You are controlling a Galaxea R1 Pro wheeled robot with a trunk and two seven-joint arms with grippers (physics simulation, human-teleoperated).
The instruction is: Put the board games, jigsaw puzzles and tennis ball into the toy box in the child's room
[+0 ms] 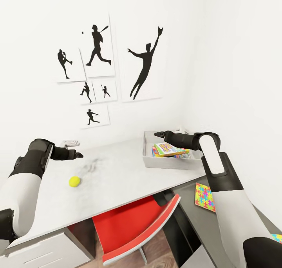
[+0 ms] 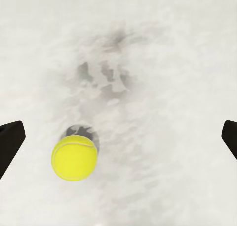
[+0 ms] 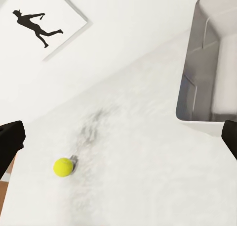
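Left gripper (image 2: 118, 137), fingers standing wide apart, is hovering over the small yellow-green tennis ball (image 2: 74, 158) at lower left; an off-centre closure risks rolling it away.

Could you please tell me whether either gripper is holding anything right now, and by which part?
Nothing is held. The left gripper hangs open above the ball, and the right gripper is open over the box.

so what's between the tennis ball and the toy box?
Only bare light grey desktop between the tennis ball and the toy box, as the right wrist view shows.
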